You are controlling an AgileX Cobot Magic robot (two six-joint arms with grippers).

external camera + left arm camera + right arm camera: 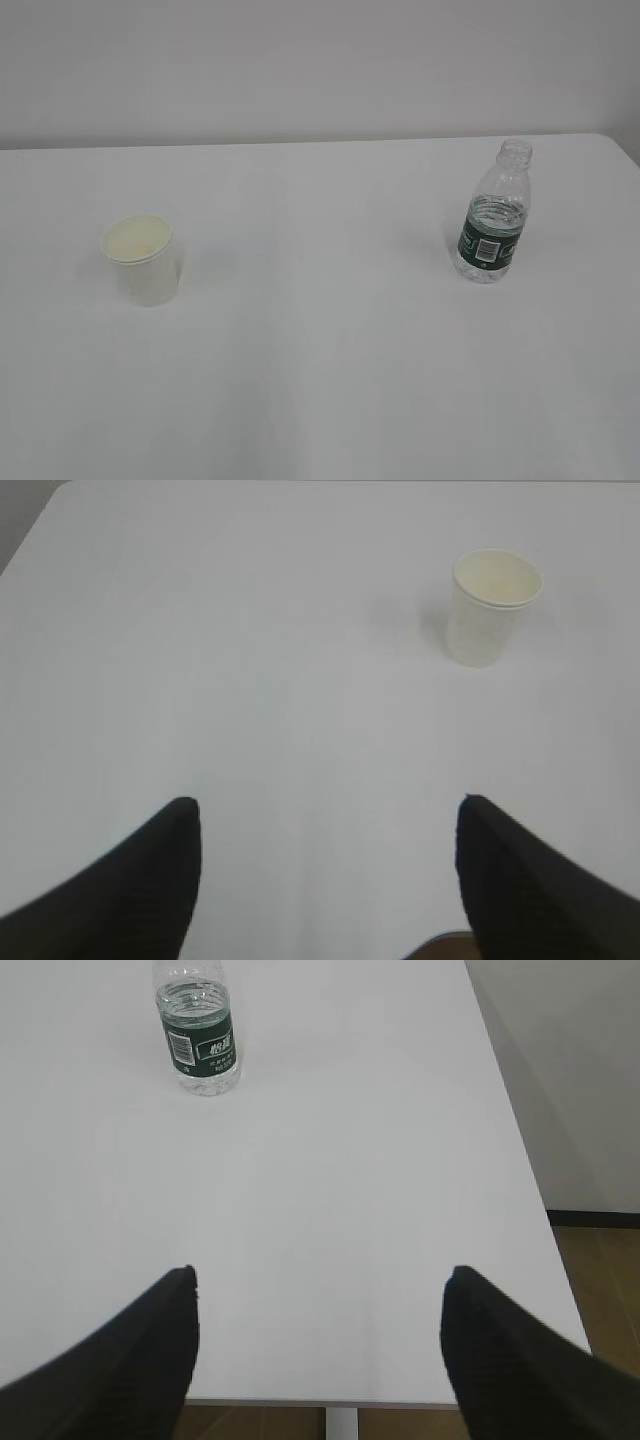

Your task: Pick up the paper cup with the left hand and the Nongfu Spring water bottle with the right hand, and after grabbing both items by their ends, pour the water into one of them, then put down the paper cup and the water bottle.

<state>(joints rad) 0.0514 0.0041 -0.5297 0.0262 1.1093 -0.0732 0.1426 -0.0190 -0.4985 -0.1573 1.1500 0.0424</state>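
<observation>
The white paper cup (143, 259) stands upright on the left of the white table, cream inside; the left wrist view has the cup (492, 604) far ahead and to the right. The uncapped Nongfu Spring water bottle (493, 218) stands upright on the right, with clear water (496, 213) up to about the top of its dark green label. In the right wrist view the bottle (197, 1028) is far ahead at upper left. My left gripper (328, 810) is open and empty above bare table. My right gripper (320, 1278) is open and empty near the table's front edge. Neither arm shows in the exterior view.
The white table (320, 380) meets a pale wall at the back. Its right edge (520, 1160) and front edge (380, 1402) show in the right wrist view, with brown floor (600, 1260) beyond. The table's far left corner (60, 492) shows in the left wrist view.
</observation>
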